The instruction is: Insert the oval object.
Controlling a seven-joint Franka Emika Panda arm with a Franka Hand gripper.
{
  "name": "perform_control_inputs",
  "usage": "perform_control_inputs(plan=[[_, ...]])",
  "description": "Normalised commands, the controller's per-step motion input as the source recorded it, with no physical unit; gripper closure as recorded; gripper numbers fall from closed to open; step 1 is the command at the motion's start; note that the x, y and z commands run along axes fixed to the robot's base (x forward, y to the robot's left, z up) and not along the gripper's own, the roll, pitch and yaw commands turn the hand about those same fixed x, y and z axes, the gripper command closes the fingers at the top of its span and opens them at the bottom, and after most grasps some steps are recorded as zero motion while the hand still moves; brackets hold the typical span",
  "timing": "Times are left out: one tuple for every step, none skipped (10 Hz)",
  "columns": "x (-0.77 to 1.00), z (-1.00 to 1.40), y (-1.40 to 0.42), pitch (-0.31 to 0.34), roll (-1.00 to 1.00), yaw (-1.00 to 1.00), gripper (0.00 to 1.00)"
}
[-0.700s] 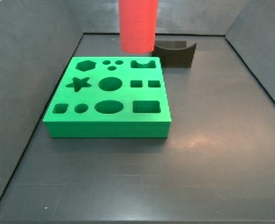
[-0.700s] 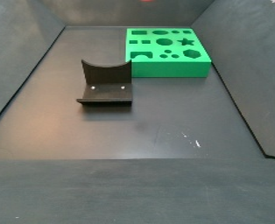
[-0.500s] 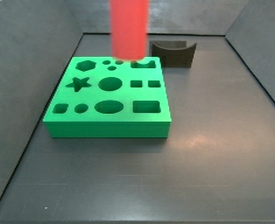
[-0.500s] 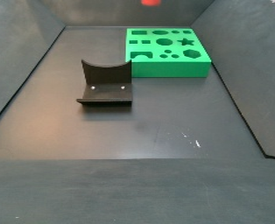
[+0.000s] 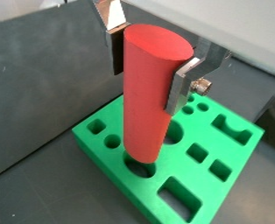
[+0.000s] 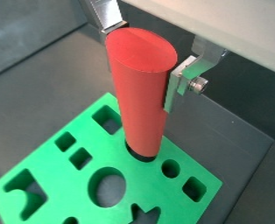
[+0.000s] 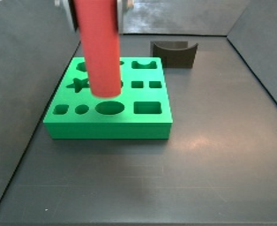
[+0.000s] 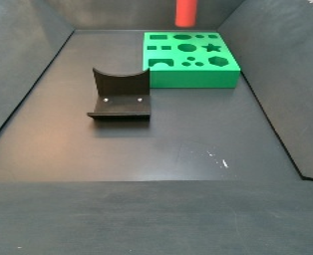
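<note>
The oval object is a tall smooth red peg [image 5: 146, 96]. My gripper [image 5: 151, 57] is shut on its upper part, with one silver finger [image 5: 114, 39] on each narrow, curved side. It holds the peg upright above the green block [image 5: 105, 156]. The same grip shows in a wrist view [image 6: 143, 44] on the peg [image 6: 140, 87]. In a side view the peg [image 7: 100, 48] hangs over the block's middle holes, just behind the oval hole [image 7: 109, 109]. The gripper [image 7: 96, 7] is at the frame's top edge. In a side view only the peg's lower end [image 8: 184, 12] shows.
The green block [image 7: 106, 128] has several shaped holes and lies on the dark floor, also seen in a side view [image 8: 186, 78]. The dark fixture [image 8: 120, 95] stands apart from the block, and also shows in a side view [image 7: 176, 53]. Grey walls ring the floor.
The peg has moved with the gripper from near the fixture and the block's far edge to over the block's middle, and it hangs lower now.
</note>
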Motion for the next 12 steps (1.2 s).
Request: perform_control_inputs(plan=[[0.00,-0.56,-0.05,0.000,0.00,-0.01,1.00],[0.00,-0.49,-0.02,0.000,0.01,-0.01,1.00],[0.00,-0.36,0.00,0.000,0.02,0.00,1.00],[0.00,-0.25,0.00,0.003,0.03,0.00,1.00],[0.00,-0.21,0.03,0.034,0.05,0.00,1.00],[0.13,-0.25,0.00,0.059,0.05,-0.04,1.00],[0.26,-0.29,0.00,0.069,0.05,-0.09,1.00],[0.24,-0.27,0.00,0.069,0.08,-0.08,1.00],[0.23,-0.28,0.00,0.054,0.10,-0.07,1.00],[0.15,-0.32,0.00,0.004,0.11,-0.07,1.00],[-0.04,-0.38,0.00,-0.060,0.00,-0.10,1.00],[-0.17,-0.33,0.00,-0.106,0.00,-0.05,1.00]])
